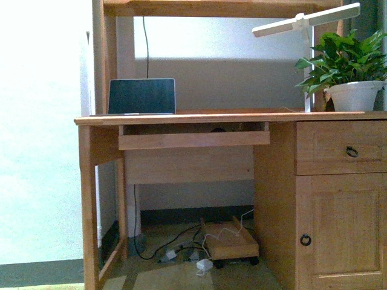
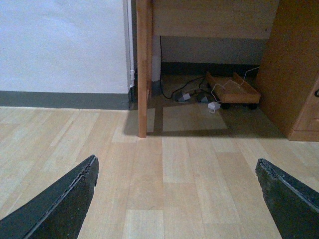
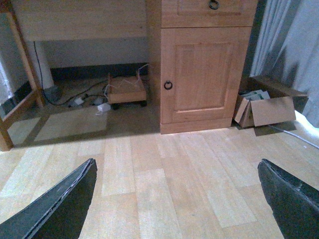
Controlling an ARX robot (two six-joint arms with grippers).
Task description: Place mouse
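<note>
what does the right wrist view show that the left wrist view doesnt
Only the right wrist view: the whole of the cupboard door with its ring handle, a cardboard box on the floor beside it, and a grey curtain. Only the left wrist view: a broad white wall with grey skirting beside the desk. Both: the wheeled wooden stand and cables under the desk, the pale wood floor, and an open, empty gripper: the left gripper and the right gripper.
</note>
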